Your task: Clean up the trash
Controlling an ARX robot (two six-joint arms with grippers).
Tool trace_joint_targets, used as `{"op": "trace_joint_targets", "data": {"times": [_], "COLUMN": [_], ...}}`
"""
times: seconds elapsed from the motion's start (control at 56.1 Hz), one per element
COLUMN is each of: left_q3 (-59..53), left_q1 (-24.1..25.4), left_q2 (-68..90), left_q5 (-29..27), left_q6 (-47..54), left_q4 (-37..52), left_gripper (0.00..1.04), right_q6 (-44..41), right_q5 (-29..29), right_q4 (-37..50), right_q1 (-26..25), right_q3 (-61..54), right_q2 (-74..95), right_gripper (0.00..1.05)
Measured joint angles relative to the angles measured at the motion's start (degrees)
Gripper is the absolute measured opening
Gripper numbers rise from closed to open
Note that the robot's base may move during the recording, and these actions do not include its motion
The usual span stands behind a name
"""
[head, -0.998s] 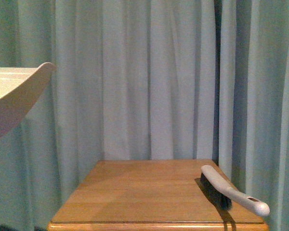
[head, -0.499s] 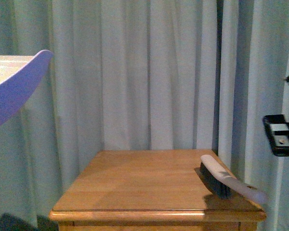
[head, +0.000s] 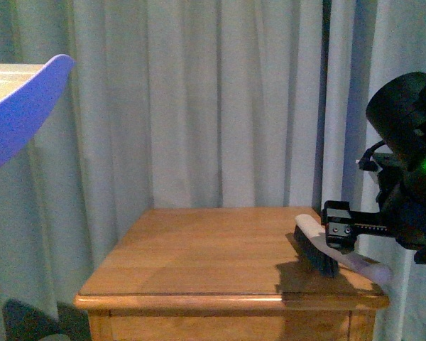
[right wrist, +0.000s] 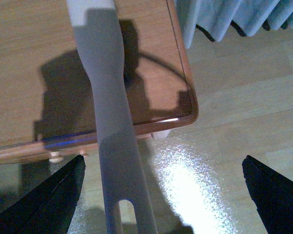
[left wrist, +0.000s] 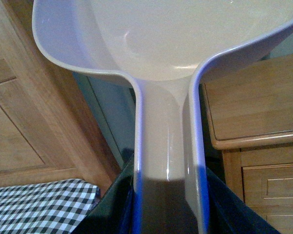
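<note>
No trash shows in any view. A pale dustpan with blue-lit edges [head: 14,121] hangs high at the left, off the table. My left gripper [left wrist: 168,195] is shut on the dustpan's handle [left wrist: 166,146], and the pan [left wrist: 161,39] looks empty. A hand brush [head: 316,252] with dark bristles and a light handle lies at the right edge of the wooden table [head: 199,256]. My right gripper [head: 339,226] hovers open over that handle [right wrist: 115,136]. Its fingers [right wrist: 53,195] stand wide on both sides, and the handle end juts past the table's edge [right wrist: 180,117].
Pale curtains [head: 220,106] hang behind and beside the table. Light floor [right wrist: 244,97] lies below its right corner. The left wrist view shows a wooden panelled door [left wrist: 19,122], a black-and-white checked cloth [left wrist: 34,204] and the table's drawer front [left wrist: 273,185].
My right arm has come in from the right and dropped over the brush handle. The dustpan stays high at the left. The brush has not moved on the table.
</note>
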Motion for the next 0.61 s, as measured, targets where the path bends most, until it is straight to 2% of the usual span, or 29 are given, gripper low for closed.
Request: {"op": "trace_joint_targets", "data": {"times": [0.517,0.553,0.606], "left_q3": [0.0,0.0,0.0], "left_q1": [0.0,0.0,0.0], "left_q2": [0.0,0.0,0.0], "left_q5": [0.0,0.0,0.0], "left_q6": [0.0,0.0,0.0], "left_q4": [0.0,0.0,0.0], "left_gripper": [0.28,0.28,0.28], "right_q6": [3.1,3.3,3.5], "right_q5": [-0.9,-0.9,-0.9], "right_q4": [1.4,1.4,1.4], "right_q1": [0.3,0.3,0.3], "right_q3": [4.3,4.6,5.0], "right_q2": [7.0,7.3,7.7], "right_gripper": [0.97,0.96,0.88]}}
